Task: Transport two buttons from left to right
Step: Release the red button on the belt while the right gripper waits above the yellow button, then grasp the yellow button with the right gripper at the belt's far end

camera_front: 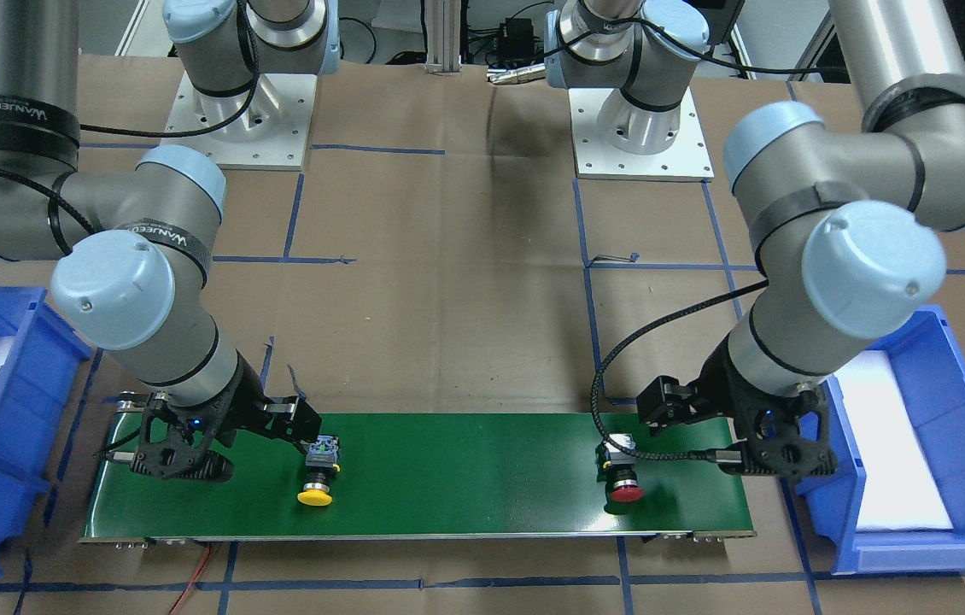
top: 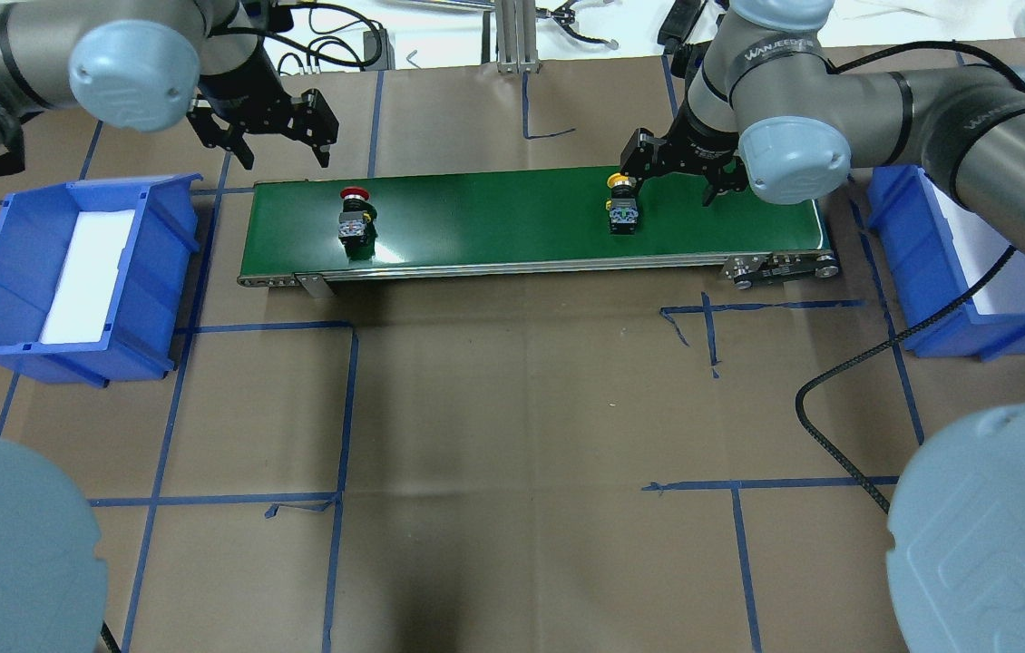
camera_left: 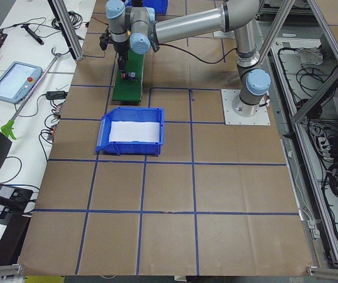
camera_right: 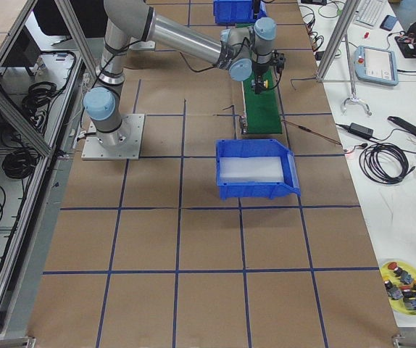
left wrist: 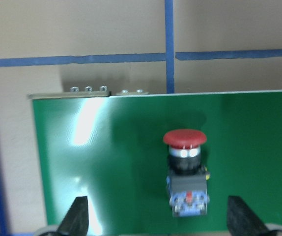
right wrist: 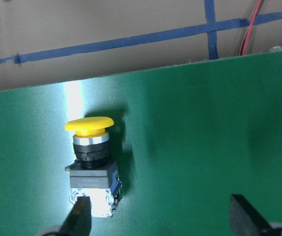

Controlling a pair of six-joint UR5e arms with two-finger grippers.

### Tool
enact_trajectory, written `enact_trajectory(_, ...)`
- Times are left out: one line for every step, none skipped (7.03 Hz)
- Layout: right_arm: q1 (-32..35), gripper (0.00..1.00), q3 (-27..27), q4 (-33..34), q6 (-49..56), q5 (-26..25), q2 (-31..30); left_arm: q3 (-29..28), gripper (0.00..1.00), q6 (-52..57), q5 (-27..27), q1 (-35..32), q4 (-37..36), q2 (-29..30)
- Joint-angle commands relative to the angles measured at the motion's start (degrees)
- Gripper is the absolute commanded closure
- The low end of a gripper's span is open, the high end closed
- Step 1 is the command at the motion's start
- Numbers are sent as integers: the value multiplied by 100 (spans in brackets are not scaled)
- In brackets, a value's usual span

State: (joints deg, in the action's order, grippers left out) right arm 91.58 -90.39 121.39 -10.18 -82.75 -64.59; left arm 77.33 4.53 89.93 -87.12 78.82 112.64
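The red-capped button (camera_front: 622, 472) and yellow-capped button (camera_front: 319, 474), both black-collared, lie on the green belt (camera_front: 465, 470).

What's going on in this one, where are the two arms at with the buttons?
Neither button is in a grip. The red button lies on its side toward the left end of the green belt, and the yellow button lies toward the right end. The left gripper hovers open by the red one, and the right gripper hovers open by the yellow one. A blue bin sits off each end of the belt, and no button shows in either.
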Motion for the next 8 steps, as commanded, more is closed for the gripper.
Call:
enact_trajectory(9, 1, 4, 8, -90, -109, 52, -79, 0, 4, 7, -6, 729, -635)
enact_trajectory(9, 1, 4, 17, -90, -110, 87, 114, 0, 39, 7, -7, 1097, -1126)
enact_trajectory(9, 1, 4, 17, -90, -101, 113, 603, 0, 117, -28, -7, 1135, -1635)
enact_trajectory(9, 1, 4, 17, -90, -101, 122, 1199, 0, 136, -20, -7, 1014, -2049)
enact_trajectory(9, 1, 4, 17, -81, -101, 166, 1484, 0, 205, -29, -7, 760, -2193)
enact_trajectory(9, 1, 4, 17, -81, -92, 218, 1487, 0, 197, -37, -7, 636, -2203)
enact_trajectory(9, 1, 4, 17, -64, -101, 236, 1408, 0, 189, -11, -7, 643, -2194)
enact_trajectory(9, 1, -5, 51, -20, -179, 280, 1399, 0, 189, -2, -7, 643, -2203)
